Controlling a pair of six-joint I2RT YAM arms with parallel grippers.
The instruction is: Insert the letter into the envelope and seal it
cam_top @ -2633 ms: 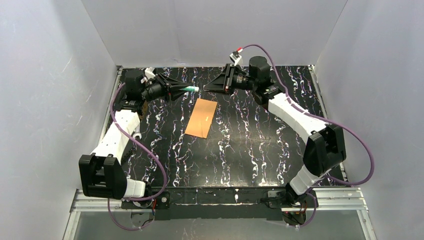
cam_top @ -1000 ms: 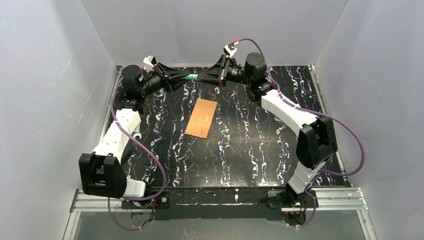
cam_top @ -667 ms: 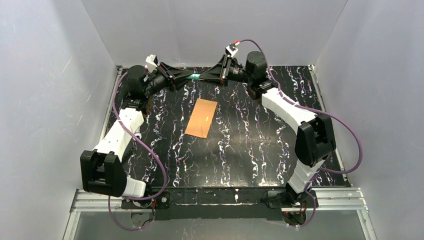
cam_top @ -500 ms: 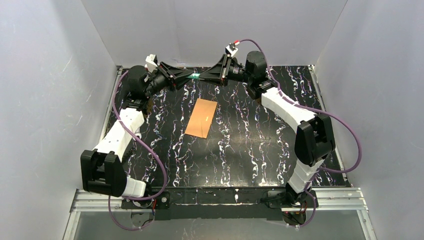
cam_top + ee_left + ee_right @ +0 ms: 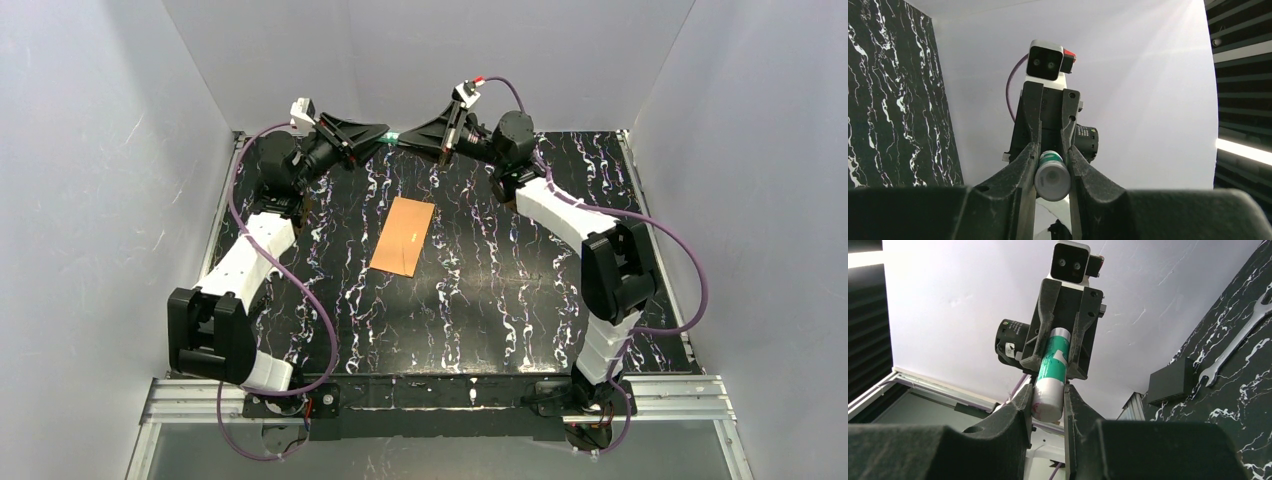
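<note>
The orange-brown envelope [image 5: 403, 235] lies flat at the middle of the black marbled table [image 5: 500, 290]. The letter is not in view. My left gripper [image 5: 381, 137] and right gripper [image 5: 407, 138] meet tip to tip, raised above the table's back edge. Both are shut on one green-and-white glue stick [image 5: 393, 136], one at each end. In the left wrist view my left gripper [image 5: 1052, 165] clamps the stick's white end [image 5: 1052, 176]. In the right wrist view my right gripper [image 5: 1048, 400] clamps the other white end, and the green body [image 5: 1054, 360] runs into the left gripper.
A silver wrench [image 5: 1235, 342] and a small black box [image 5: 1170, 381] lie on the table in the right wrist view. White walls [image 5: 430, 60] enclose the table at the back and sides. Purple cables [image 5: 255, 200] hang along both arms.
The right gripper closed in on the glue stick held by the left and took its free end. Both grippers then rose together toward the back wall. The envelope has not moved.
</note>
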